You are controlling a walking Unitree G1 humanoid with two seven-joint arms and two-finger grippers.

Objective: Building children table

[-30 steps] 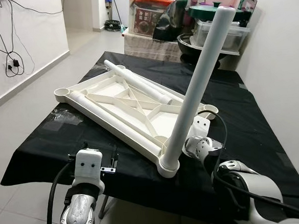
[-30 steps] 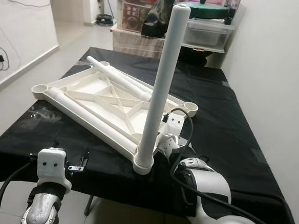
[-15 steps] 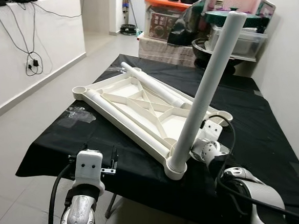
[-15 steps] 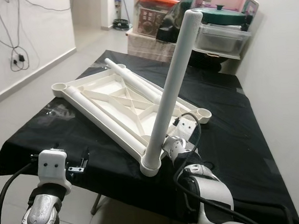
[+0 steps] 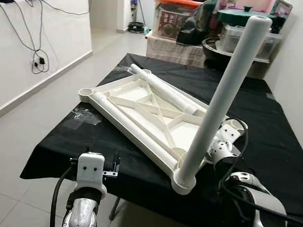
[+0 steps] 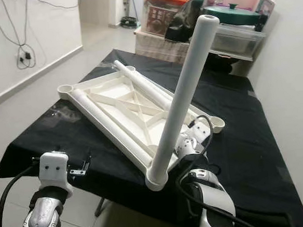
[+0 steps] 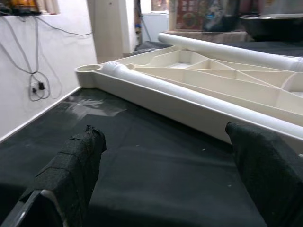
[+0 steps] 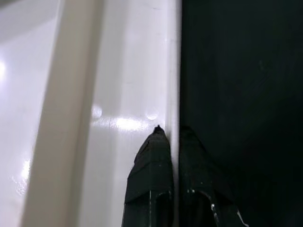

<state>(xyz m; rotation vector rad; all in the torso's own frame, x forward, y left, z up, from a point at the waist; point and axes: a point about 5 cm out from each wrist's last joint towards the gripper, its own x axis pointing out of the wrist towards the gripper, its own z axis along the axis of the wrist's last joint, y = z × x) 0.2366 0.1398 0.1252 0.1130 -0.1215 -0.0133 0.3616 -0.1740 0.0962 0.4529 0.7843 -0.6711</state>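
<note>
Head views: white table frame lies upside down on the black-covered table; one leg stands tilted in the frame's nearest corner socket, two more legs lie along the frame. Judged: straighten this leg, press it home.

Left wrist view: left gripper, fingers spread, empty, just short of the frame's near rail.

Right wrist view: right gripper pressed together, pinching the frame's thin edge beside the leg.
</note>
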